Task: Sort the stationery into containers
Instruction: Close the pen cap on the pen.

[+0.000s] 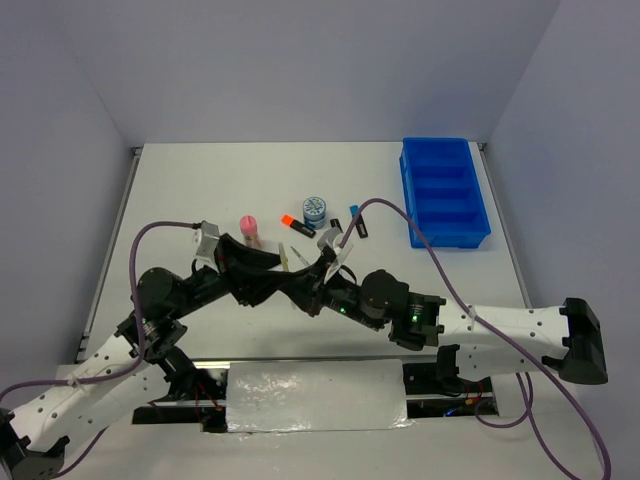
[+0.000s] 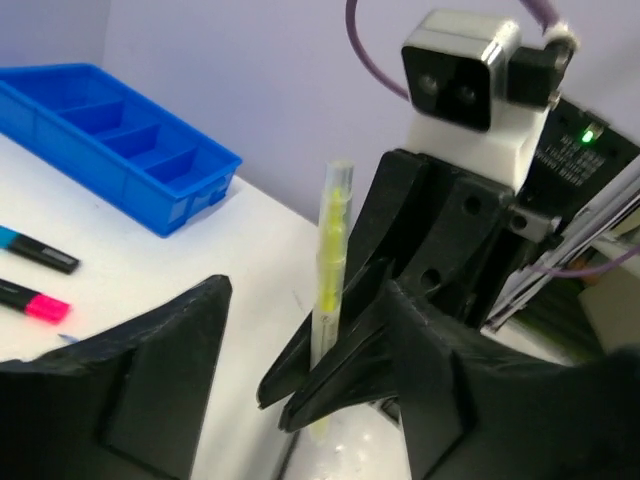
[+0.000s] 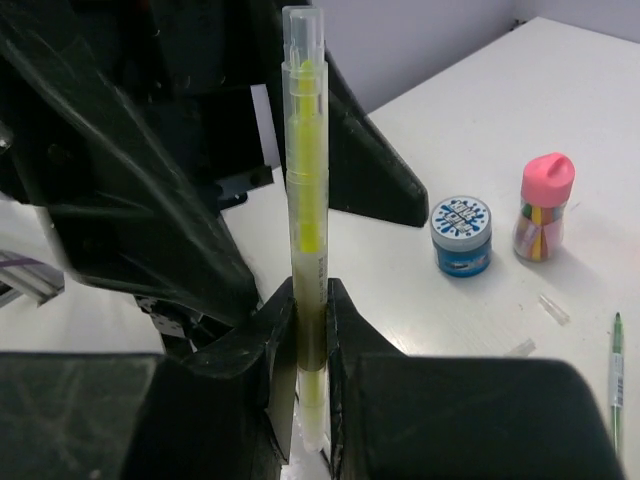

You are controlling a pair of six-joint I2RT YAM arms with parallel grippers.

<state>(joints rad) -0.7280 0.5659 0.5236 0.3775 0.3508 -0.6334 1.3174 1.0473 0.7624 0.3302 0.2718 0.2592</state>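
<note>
Bearing blue tray (image 1: 450, 240), white table (image 1: 200, 180), lavender walls (image 1: 300, 60)

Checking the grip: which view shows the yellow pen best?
Right wrist: the yellow pen fills the frame, upright, pinched by the right gripper. Left wrist shows it smaller, partly hidden; top external only a sliver.

Left wrist camera: I'm looking at a yellow pen (image 2: 333, 240) that the right gripper (image 2: 318, 378) is pinching.

The pen is standing nearly upright, and the right gripper's dark fingers are clamping its lower part. My left gripper (image 2: 305, 300) is sitting with its black fingers (image 2: 150, 385) spread wide, one on either side of the pen, and I'm seeing neither of them touching it. Beyond, on the white table (image 2: 180, 250), the blue tray (image 2: 120, 140) is lying at upper left. A blue-capped highlighter (image 2: 35, 250) and a pink-capped highlighter (image 2: 35, 302) are lying side by side near the left edge, apart from the tray.
</note>
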